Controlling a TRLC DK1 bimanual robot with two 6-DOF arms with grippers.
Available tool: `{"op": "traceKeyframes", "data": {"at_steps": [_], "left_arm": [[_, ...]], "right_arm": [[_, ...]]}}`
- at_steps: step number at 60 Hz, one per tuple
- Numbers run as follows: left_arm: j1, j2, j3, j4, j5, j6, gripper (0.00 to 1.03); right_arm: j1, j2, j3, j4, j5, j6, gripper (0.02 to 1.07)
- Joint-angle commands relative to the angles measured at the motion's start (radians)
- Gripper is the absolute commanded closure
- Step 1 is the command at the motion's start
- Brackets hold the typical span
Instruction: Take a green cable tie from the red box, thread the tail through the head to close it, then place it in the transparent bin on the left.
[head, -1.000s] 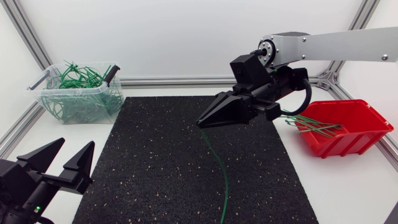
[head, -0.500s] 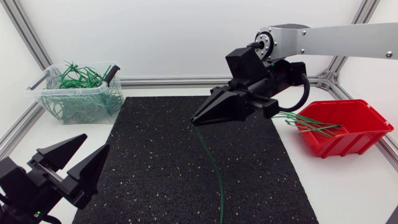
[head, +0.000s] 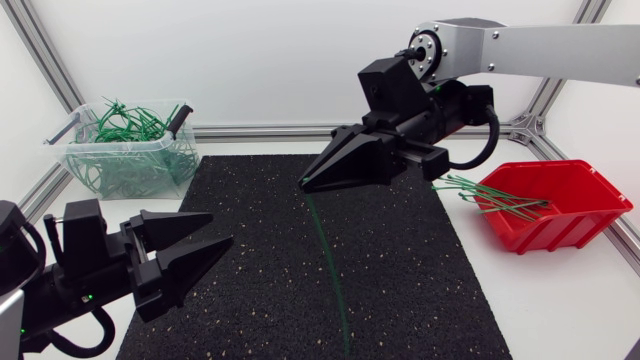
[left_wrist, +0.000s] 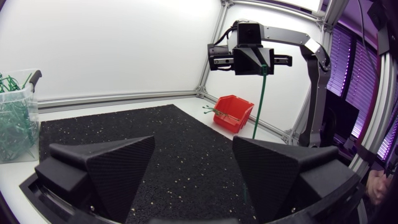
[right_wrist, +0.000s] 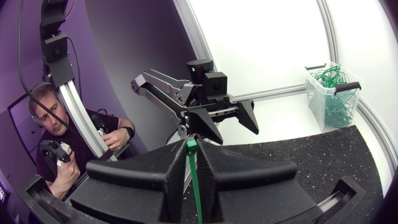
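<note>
Now, from above, your right gripper (head: 308, 183) is clenched on the tie (head: 325, 250) hanging over the mat (head: 420, 290), so bring the released left gripper (head: 220, 230) to its free end; the left wrist shows the tie (left_wrist: 260, 99) dangling well ahead, box (left_wrist: 239, 121) behind; the right wrist shows the bin (right_wrist: 333, 99) aside, unlikely to hinder.

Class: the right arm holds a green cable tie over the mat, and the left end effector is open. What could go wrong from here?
1. The cable tie hangs long and bowed from the right end effector, pinched near one end only. Its free tail may sway, and the left end effector could miss it.
2. Loose ties poke over the rim of the red box. A passing arm might drag them out.
</note>
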Motion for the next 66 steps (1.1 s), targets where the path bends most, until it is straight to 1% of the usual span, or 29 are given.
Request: {"op": "traceKeyframes", "data": {"at_steps": [1, 7, 10, 17, 19, 23, 27, 31, 36, 42, 53, 66], "left_arm": [[-0.015, 0.067, 0.059, 0.034, 0.042, -0.021, 0.16], [-0.016, 0.160, 0.105, 0.066, 0.122, -0.019, 0.16], [-0.016, 0.208, 0.135, 0.069, 0.166, -0.019, 0.16], [-0.010, 0.325, 0.213, 0.083, 0.240, -0.019, 0.16], [-0.010, 0.358, 0.236, 0.089, 0.273, -0.019, 0.16], [-0.015, 0.406, 0.257, 0.135, 0.330, -0.021, 0.16], [-0.027, 0.427, 0.271, 0.171, 0.358, -0.019, 0.16], [-0.047, 0.460, 0.285, 0.195, 0.367, -0.018, 0.16], [-0.072, 0.526, 0.313, 0.221, 0.398, -0.012, 0.16], [-0.107, 0.584, 0.328, 0.273, 0.398, -0.009, 0.16], [-0.165, 0.639, 0.363, 0.318, 0.398, -0.007, 0.16], [-0.190, 0.696, 0.397, 0.370, 0.398, -0.004, 0.16]], "right_arm": [[-0.003, -0.011, 0.034, -0.240, -0.006, 0.006, 0.94], [-0.012, -0.004, 0.051, -0.243, -0.007, 0.005, 0.94], [-0.015, 0.001, 0.058, -0.243, -0.006, 0.005, 0.94], [-0.026, 0.007, 0.066, -0.245, -0.006, -0.006, 0.94], [-0.032, 0.010, 0.068, -0.245, -0.006, -0.009, 0.94], [-0.043, 0.015, 0.069, -0.245, -0.006, -0.020, 0.94], [-0.047, 0.016, 0.069, -0.245, -0.006, -0.027, 0.94], [-0.047, 0.016, 0.068, -0.245, -0.007, -0.037, 0.94], [-0.047, 0.021, 0.069, -0.245, -0.015, -0.047, 0.94], [-0.047, 0.042, 0.091, -0.245, -0.019, -0.049, 0.94], [-0.047, 0.072, 0.126, -0.251, -0.035, -0.049, 0.94], [-0.046, 0.090, 0.135, -0.254, -0.047, -0.055, 0.94]]}}
